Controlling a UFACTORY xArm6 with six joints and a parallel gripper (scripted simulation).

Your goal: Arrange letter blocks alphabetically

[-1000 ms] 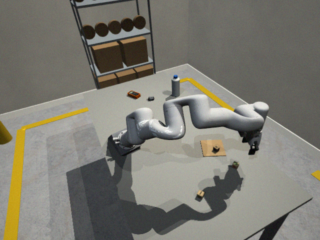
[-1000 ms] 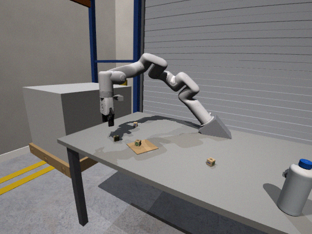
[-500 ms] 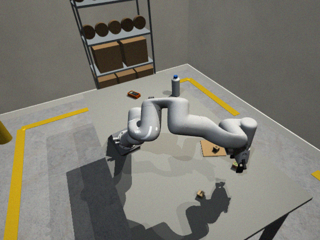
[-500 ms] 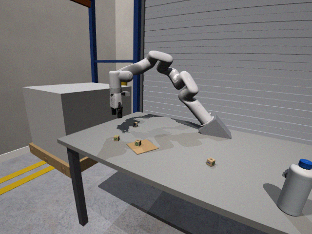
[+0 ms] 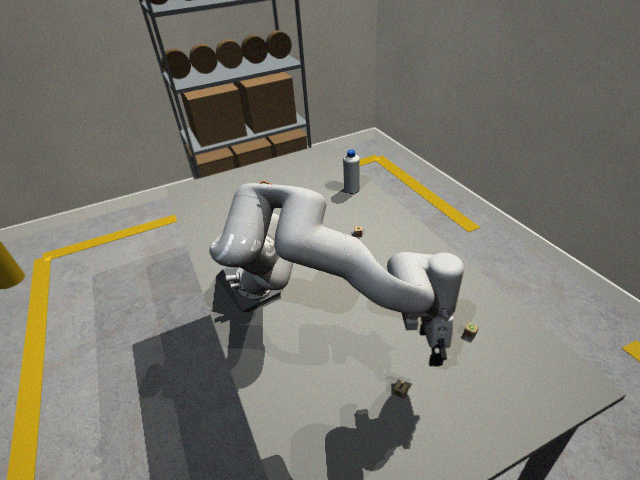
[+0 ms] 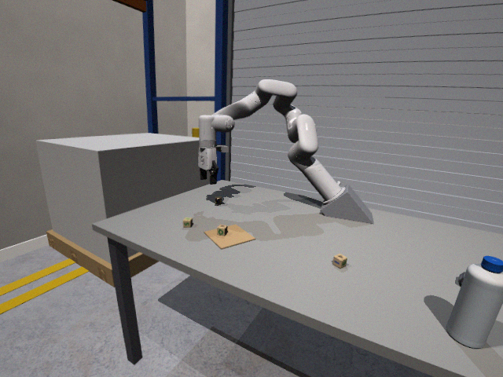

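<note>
My gripper (image 5: 438,357) is open and empty; it points down and hangs well above the table, also in the exterior view (image 6: 207,175). The tan mat (image 6: 229,236) holds one block (image 6: 222,229) with a green mark; in the top view the arm hides both. A second block (image 5: 470,330) (image 6: 187,221) with a green mark sits just off the mat, near the table edge. A third block (image 5: 401,387) (image 6: 218,199) lies in shadow, below and beside the gripper. A fourth block (image 5: 357,230) (image 6: 339,260) lies far off towards the bottle. The letters are too small to read.
A white bottle (image 5: 351,172) (image 6: 477,301) with a blue cap stands at the far table end. The arm's base (image 6: 346,206) sits at the table's back edge. A grey crate (image 6: 109,170) stands beyond the table behind the gripper. The table edge (image 6: 170,259) runs close to the mat.
</note>
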